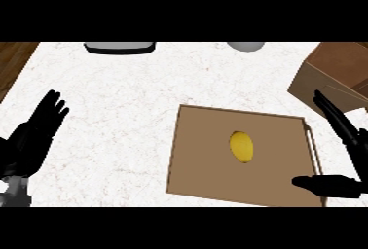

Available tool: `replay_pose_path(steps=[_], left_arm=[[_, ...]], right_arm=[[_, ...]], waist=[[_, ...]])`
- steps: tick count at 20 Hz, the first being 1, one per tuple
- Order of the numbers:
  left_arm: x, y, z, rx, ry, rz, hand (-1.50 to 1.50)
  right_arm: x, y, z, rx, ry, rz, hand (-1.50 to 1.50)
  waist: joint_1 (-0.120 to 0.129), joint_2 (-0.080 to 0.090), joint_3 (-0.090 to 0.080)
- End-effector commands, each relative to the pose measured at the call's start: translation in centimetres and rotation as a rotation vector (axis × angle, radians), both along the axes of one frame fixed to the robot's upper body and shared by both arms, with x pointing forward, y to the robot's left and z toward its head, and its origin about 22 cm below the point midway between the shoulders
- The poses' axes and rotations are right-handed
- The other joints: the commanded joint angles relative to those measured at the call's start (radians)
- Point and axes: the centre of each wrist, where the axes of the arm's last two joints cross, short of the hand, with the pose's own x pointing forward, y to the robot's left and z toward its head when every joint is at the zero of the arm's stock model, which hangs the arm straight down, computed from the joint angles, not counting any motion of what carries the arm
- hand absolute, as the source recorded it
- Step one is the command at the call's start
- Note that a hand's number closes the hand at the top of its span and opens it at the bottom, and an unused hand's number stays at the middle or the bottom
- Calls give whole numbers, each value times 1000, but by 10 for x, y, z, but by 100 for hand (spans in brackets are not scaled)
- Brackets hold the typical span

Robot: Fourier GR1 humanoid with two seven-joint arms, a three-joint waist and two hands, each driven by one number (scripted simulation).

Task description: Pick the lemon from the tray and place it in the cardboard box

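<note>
A yellow lemon (pixel 242 146) lies near the middle of a flat brown tray (pixel 201 160) on the white counter. The cardboard box (pixel 332 75) stands at the right edge, behind the tray, only partly in view. My right hand (pixel 345 151) is at the tray's right side, open, with fingers stretched up toward the box and the thumb over the tray's near right corner. It is apart from the lemon. My left hand (pixel 32 138) rests open at the left edge, fingers up, far from the tray.
A dark-rimmed grey object (pixel 119 46) and a grey rounded object (pixel 246 45) sit at the counter's far edge. Dark wood shows past the counter's top left corner (pixel 14 63).
</note>
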Motion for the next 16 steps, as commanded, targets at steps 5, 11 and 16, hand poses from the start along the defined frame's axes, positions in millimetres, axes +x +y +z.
replay_pose_path(steps=[5, 11, 16], left_arm=[[-4, -1, -6, -6, 0, -9, 0], [-2, -10, 5, 4, -4, -35, 0], [-11, -1, 8, -10, -4, -4, 0]], right_arm=[[-10, 42, 39, -445, 240, -92, -150], [12, 98, 64, -512, 413, -132, -150], [26, 129, 50, -504, 554, -112, -150]], waist=[[17, 5, -1], [30, 9, 3], [16, 7, 6]])
